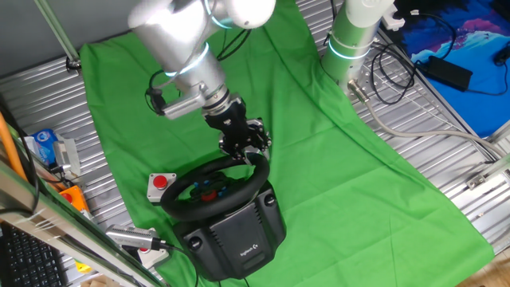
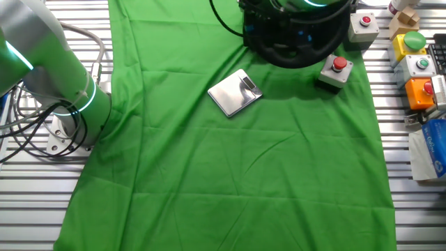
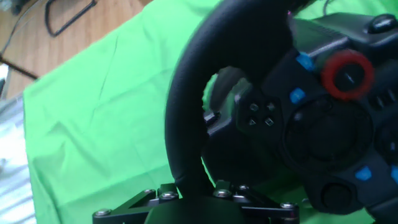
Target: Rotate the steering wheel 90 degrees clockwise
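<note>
The black steering wheel (image 1: 213, 185) with red and blue hub buttons sits on its bulky black base (image 1: 239, 235) with a white logo, on the green cloth. My gripper (image 1: 253, 153) is shut on the far upper right part of the wheel's rim. In the hand view the rim (image 3: 186, 112) runs down between the jaws at the bottom edge, and the hub's red dial (image 3: 347, 74) and blue buttons show at the right. In the other fixed view only the wheel's lower part (image 2: 296, 38) shows at the top edge; the gripper is at the top edge there too.
A small grey box with a red button (image 1: 161, 185) lies just left of the wheel; it also shows in the other fixed view (image 2: 336, 71). A shiny metal plate (image 2: 235, 92) lies on the green cloth (image 1: 343, 183). More button boxes (image 2: 418, 66) stand beside the cloth. A second arm's base (image 1: 355, 40) stands behind.
</note>
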You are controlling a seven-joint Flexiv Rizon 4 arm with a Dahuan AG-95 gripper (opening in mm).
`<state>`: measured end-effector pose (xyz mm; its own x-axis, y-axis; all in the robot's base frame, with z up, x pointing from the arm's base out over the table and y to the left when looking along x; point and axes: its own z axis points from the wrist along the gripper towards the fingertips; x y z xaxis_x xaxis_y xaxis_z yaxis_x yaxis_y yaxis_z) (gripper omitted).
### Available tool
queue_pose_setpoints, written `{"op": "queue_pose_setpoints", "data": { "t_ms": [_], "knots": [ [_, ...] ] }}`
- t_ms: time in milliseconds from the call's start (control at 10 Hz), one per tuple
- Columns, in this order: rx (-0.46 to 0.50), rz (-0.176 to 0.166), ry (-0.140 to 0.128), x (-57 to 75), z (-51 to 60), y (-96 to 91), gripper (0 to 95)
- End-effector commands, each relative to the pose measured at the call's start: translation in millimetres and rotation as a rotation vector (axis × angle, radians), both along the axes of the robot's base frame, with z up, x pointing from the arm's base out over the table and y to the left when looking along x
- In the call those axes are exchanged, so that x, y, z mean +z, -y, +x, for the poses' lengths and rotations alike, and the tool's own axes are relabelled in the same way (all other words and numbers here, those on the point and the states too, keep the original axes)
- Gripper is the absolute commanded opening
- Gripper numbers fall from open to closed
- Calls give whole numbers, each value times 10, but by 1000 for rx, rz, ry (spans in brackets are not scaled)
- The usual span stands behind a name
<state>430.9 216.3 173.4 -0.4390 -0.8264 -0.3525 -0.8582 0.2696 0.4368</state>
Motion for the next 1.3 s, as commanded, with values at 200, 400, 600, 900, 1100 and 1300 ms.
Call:
{"op": "queue_pose_setpoints", "data": {
  "t_ms": [200,400,600,900,1100,1300],
  "knots": [
    [-130,35,-24,62,-37,-89,0],
    [-167,36,-21,91,-51,-116,0],
    [-181,41,-22,98,-52,-125,0],
    [-218,59,-44,145,-10,-140,0],
    [-231,62,-53,161,-8,-151,0],
    [-231,62,-53,161,-8,-151,0]
  ]
}}
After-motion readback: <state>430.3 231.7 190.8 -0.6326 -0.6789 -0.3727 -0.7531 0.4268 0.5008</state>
